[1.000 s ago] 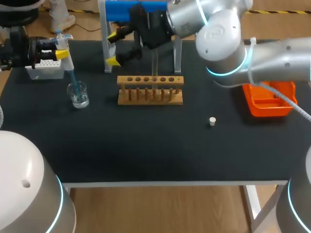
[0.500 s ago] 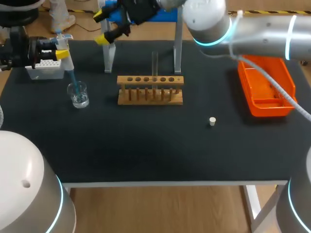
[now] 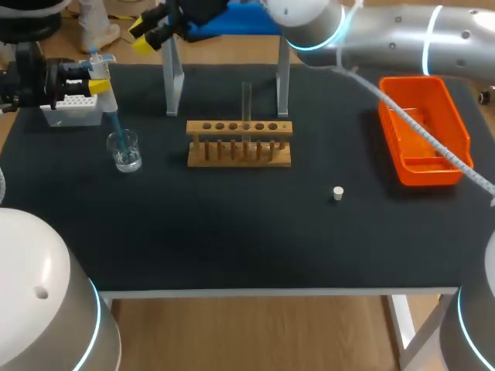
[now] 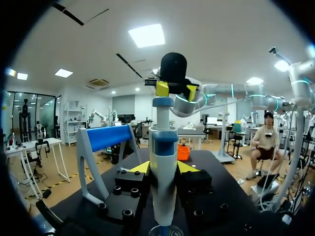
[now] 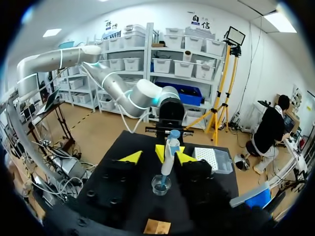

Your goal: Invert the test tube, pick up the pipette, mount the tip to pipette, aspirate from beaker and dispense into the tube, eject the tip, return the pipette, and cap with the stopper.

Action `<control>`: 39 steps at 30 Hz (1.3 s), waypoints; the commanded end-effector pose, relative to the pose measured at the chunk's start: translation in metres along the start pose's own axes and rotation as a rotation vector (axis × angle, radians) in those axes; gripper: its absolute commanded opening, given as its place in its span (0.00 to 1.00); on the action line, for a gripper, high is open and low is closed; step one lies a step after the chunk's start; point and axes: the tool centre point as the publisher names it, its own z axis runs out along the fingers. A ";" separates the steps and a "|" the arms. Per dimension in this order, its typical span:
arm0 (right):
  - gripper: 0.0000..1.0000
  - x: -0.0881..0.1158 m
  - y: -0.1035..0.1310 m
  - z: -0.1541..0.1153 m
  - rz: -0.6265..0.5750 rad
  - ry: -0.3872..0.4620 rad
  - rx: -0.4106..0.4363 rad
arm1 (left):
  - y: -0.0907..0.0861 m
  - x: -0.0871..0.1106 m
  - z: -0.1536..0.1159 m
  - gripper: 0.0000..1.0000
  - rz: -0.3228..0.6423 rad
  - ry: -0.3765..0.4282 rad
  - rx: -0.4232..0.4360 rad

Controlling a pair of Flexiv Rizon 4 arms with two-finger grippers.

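Left fingers (image 3: 99,86) clamped on the pipette (image 5: 171,152), blue tip dipped in the glass beaker (image 3: 124,151) near the desk's far left corner, beside the white tip box (image 3: 73,107). Right fingers (image 3: 141,26) apart over the far edge. Mid-desk, the clear tube (image 3: 247,100) stands upright in the wooden rack (image 3: 240,145). A white stopper (image 3: 338,193) lies right of the rack, and an orange tray (image 3: 388,116) sits at the right edge.

Silver arms (image 3: 387,39), cyan light rings (image 3: 427,31), white cable (image 3: 445,151), black hands (image 3: 153,31), yellow fingertips (image 3: 141,35)

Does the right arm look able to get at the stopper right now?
Probably yes: the stopper lies alone on bare table, and the right pincer, open and empty, hangs over the far edge.
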 end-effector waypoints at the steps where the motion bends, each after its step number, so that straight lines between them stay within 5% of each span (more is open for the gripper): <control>1: 0.00 -0.009 0.008 0.005 0.013 0.004 0.028 | 0.001 -0.001 -0.001 0.00 0.002 0.005 0.003; 39: 0.00 -0.031 0.031 0.064 0.149 -0.070 0.003 | 0.001 -0.001 -0.001 0.00 0.002 0.005 0.003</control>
